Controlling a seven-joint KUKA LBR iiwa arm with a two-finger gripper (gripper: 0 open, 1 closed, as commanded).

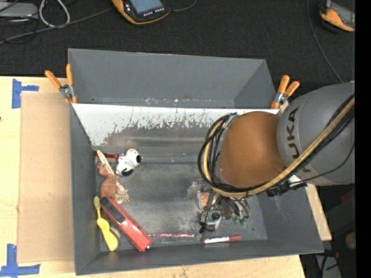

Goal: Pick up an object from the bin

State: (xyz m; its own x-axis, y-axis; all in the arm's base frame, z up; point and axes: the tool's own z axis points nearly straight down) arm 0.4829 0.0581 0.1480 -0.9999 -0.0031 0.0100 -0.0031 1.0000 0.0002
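My gripper (210,214) hangs low over the bin floor at the front right, mostly hidden under the arm's orange cover. Just below it, along the front wall, lies a thin red and white pen (222,240). To that pen's left lies a second thin, darker red stick (174,235). A small orange bit (203,199) shows by the gripper's left side; I cannot make out whether it is a loose thing or part of the gripper.
At the bin's left side lie a small white and black toy (128,161), a brown plush figure (111,183), a flat red tool (126,225) and a yellow piece (105,229). The arm covers the bin's right part.
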